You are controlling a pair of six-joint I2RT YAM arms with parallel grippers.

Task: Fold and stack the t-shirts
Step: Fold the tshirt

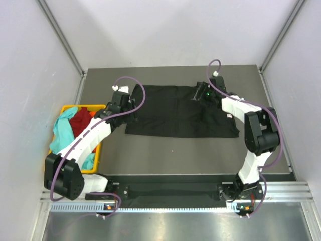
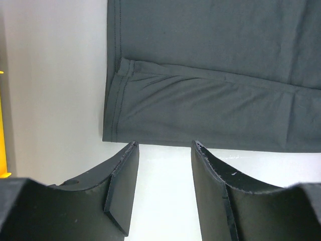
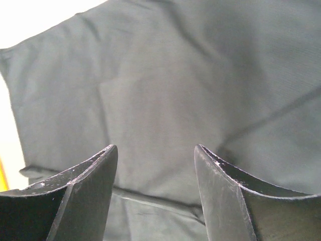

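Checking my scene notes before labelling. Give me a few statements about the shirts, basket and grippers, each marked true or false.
The black shirt lies on the table. True.
The left gripper is clamped on the black shirt. False: its jaws are open and empty, just off the shirt's edge.
The yellow basket holds a teal shirt and a red shirt. True.
The basket sits right of the black shirt. False: it sits to its left.
The right gripper is open over the black shirt. True.

The top camera looks steeply down from above and behind the arm bases (image 1: 235,193) over the whole table (image 1: 165,150). Each wrist camera peers past its own jaws, close above the black t-shirt (image 1: 180,110), which all three views share.
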